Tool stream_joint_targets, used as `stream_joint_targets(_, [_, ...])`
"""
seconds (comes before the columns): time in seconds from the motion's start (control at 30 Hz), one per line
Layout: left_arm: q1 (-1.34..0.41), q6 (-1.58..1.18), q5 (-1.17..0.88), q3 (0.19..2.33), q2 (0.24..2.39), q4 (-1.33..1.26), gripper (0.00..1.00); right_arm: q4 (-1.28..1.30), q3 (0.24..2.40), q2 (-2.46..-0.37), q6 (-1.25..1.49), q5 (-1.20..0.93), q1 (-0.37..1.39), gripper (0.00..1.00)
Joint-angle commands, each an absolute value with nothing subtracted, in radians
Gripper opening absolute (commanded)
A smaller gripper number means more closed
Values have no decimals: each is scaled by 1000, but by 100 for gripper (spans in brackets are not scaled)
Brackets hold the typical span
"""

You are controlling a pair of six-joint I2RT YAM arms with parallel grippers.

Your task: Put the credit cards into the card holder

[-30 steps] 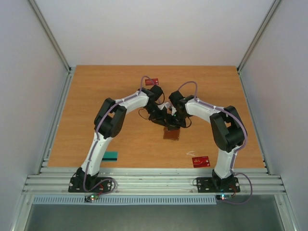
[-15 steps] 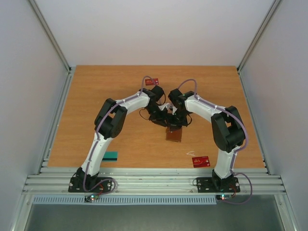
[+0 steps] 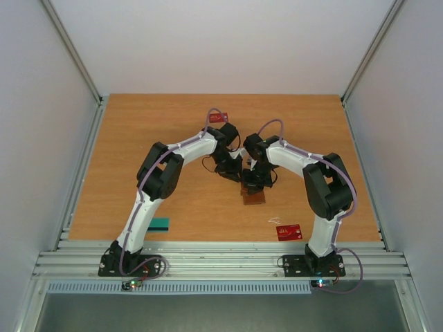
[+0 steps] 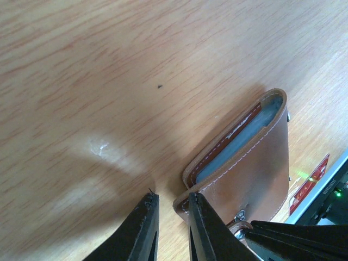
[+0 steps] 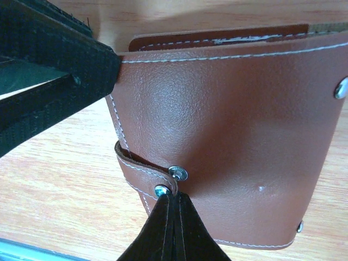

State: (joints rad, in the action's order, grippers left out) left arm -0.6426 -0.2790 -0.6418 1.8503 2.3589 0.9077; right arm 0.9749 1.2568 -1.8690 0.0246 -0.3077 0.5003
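The holder (image 3: pixel 253 196) stands mid-surface (image 3: pixel 138 124), its contents hard to make out. The right end effector (image 5: pixel 173 200) is clamped on it by the snap tab (image 5: pixel 138 163). The left end effector (image 4: pixel 173 198) (fingers narrowly apart) meets a corner, grip unclear.

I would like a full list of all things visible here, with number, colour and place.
flat red plastic cards with white print: 2, red, one at the table's far side, one near the right arm's base.
flat teal plastic card: 1, teal, near the left arm's base.
brown leather card holder: 1, brown with grey-blue lining, mid-table between the claws.
wooden table: 1, orange-brown, under everything.
plain white walls: 3, white, around the table.
left claw: 1, black, fingertips slightly apart at the holder's corner; grip unclear.
right claw: 1, black, closed on the holder's snap tab.
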Motion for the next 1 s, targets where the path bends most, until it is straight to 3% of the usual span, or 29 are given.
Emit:
stream_joint_targets(0.0, [-649,-254,-559,1858,2374,928,18,977,1266,-1887,-17,-273,511,1])
stream_joint_targets(0.33, [-660,-225,-531,1891,2390,963,18,1023,1356,-1886,-97,-315,510,1])
stream_joint_targets(0.97, [-665,-216,-492,1923,2404,989,17,1023,1330,-1942,-113,-260,509,1])
